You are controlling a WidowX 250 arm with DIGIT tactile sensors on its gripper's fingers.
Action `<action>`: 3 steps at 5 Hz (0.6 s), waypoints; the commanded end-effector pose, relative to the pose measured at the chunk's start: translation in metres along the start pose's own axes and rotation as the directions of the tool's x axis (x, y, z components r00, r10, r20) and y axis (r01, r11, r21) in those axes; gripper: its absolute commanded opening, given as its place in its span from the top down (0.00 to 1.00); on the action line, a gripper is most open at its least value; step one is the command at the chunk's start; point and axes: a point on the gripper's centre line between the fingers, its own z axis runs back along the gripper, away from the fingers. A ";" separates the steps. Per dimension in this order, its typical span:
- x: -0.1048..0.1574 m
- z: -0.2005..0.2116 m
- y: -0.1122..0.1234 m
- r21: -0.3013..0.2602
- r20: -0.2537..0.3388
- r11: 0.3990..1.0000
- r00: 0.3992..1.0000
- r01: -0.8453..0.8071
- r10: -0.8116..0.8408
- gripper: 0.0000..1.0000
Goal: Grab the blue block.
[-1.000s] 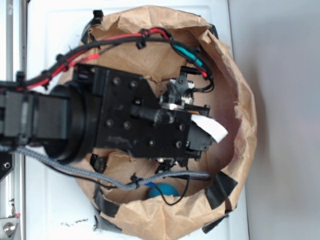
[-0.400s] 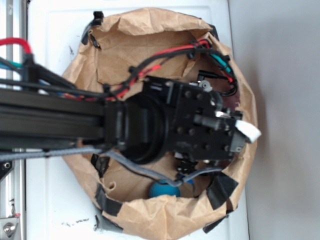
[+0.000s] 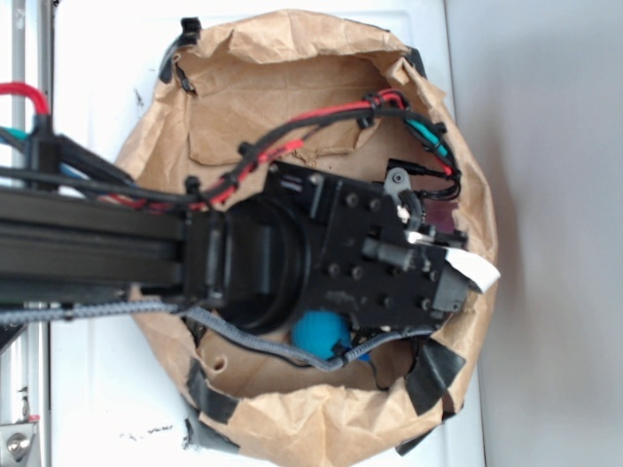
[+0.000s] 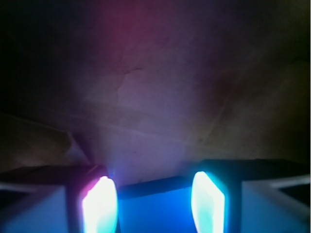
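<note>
paper bag [image 3: 292, 88]: brown, creased, matt | tape [image 3: 433, 375]: black, matt | ball [image 3: 321, 333]: teal, textured | blue block [image 4: 155, 211]: smooth, bright | arm housing [image 3: 370, 258]: black, matt | tabletop [image 3: 97, 88]: white, smooth

Beneath me is a white, flat desk [image 3: 97, 399] with a few small dark specks near its lower edge, meeting a plain grey surface [image 3: 555, 233] along its right side. Directly on the desk sits a crumpled brown paper bag [image 3: 321, 428], rolled down into a rough round bowl with a creased rim patched with strips of black tape [image 3: 433, 375] on its lower side and near the top. The bag takes up most of the desk's width, its right rim reaching the desk's right edge. A silver metal rail [image 3: 19, 409] runs along the desk's left edge.
</note>
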 end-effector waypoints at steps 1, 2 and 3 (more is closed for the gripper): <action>-0.002 0.014 0.007 0.004 0.064 0.999 0.997 -0.032 0.031 1.00; -0.009 0.034 0.015 -0.033 0.098 0.998 0.994 -0.054 0.057 1.00; -0.024 0.073 0.035 -0.122 0.133 0.989 0.986 -0.087 0.103 1.00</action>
